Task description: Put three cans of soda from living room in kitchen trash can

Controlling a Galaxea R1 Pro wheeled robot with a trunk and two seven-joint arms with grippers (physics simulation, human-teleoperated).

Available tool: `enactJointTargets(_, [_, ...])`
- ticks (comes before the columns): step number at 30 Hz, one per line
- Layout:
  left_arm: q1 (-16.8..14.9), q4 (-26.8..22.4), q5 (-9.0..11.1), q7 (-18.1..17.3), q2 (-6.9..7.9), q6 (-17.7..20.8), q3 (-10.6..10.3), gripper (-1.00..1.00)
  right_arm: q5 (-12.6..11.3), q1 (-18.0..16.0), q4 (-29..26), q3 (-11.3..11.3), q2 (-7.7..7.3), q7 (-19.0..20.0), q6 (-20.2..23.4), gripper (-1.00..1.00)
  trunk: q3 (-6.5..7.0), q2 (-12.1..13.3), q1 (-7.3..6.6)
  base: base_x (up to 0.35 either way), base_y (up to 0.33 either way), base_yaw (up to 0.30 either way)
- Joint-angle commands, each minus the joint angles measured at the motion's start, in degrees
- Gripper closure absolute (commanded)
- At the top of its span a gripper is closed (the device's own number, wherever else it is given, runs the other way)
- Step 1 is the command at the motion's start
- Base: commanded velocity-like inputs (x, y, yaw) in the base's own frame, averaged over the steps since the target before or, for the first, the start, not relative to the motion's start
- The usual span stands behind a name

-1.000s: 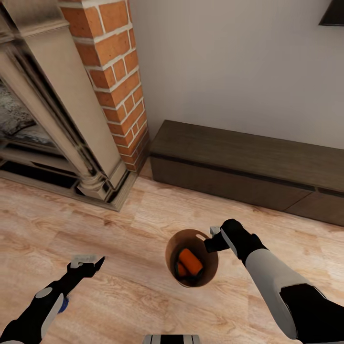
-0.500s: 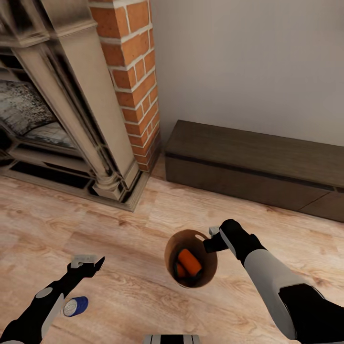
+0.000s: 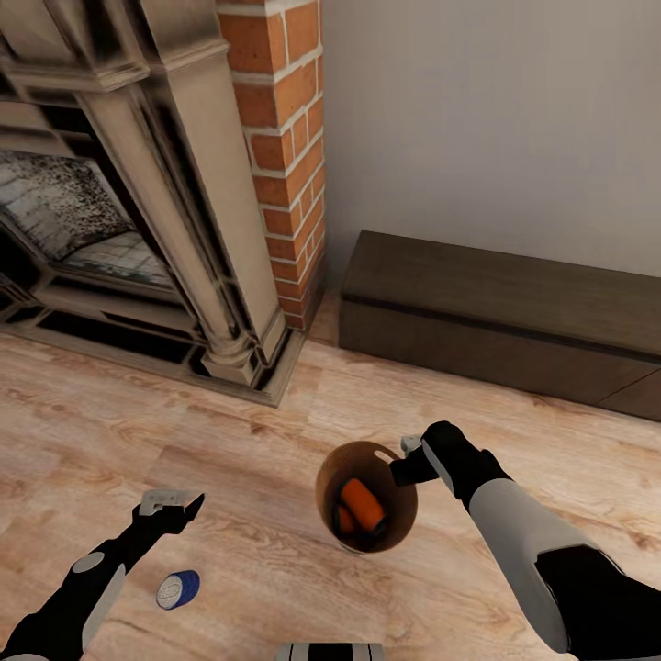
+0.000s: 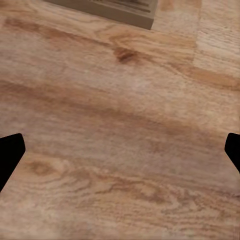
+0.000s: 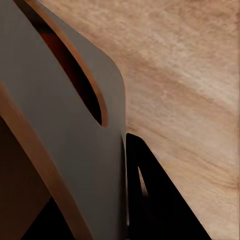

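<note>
- No brand name or writing is showing legibly on any can or on the bin; the blue can's (image 3: 177, 588) side is carrying a pale patch too small to read.
- The trash can (image 3: 326, 477), a small round tapered bin with a copper-brown inside and grey outside, is hanging tilted above the light wood floor (image 3: 275, 431), its mouth facing the head camera.
- Two orange soda cans (image 3: 364, 506) are lying inside it, one long and bright across the bottom, the second showing as a sliver just beside it.
- The right gripper (image 3: 409, 464) is pinching the bin's rim at its handle cutout; in the right wrist view the grey wall (image 5: 55, 145) is sitting against a dark finger (image 5: 155, 200), with the slot's copper edge above.
- The blue can, with its pale end, is standing upright on the floor, near the left arm and well apart from the bin.
- The left gripper (image 3: 170, 505) is hovering over bare floor, its jaws spread wide; the left wrist view is showing the two dark fingertips (image 4: 10, 155) at opposite edges with wood grain between.
- Behind, the stone fireplace (image 3: 138, 211), red brick column (image 3: 285, 156) and long dark cabinet (image 3: 496, 321) are standing along the wall.
</note>
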Motion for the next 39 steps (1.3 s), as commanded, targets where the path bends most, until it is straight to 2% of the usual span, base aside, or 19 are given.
enactJointTargets(1, [0.0,0.02,0.0,0.04,-0.01,-0.05,0.0,-1.0,-1.06,-0.01,0.02,-0.08,0.0,0.34,0.17,1.0,0.0,0.0,0.0,0.0,0.042,0.0])
enactJointTargets(13, [0.06,0.09,-0.06,0.39,-0.37,-0.85,-0.02,-1.0,-1.06,-0.01,0.02,-0.16,-0.01,0.37,0.17,1.0,0.0,0.0,0.0,-0.007,0.007,0.0])
enactJointTargets(26, [0.08,0.09,0.08,0.55,-0.42,-1.14,-0.02,-1.0,-1.15,-0.01,0.13,-0.08,0.07,0.17,0.17,1.0,0.0,0.0,0.0,-0.271,0.0,0.0])
enactJointTargets(39, [0.09,0.09,0.33,0.66,-0.44,-1.5,0.04,-1.0,-1.09,0.31,0.2,0.0,0.07,0.16,0.15,1.0,0.0,0.0,0.0,-0.034,0.0,0.0])
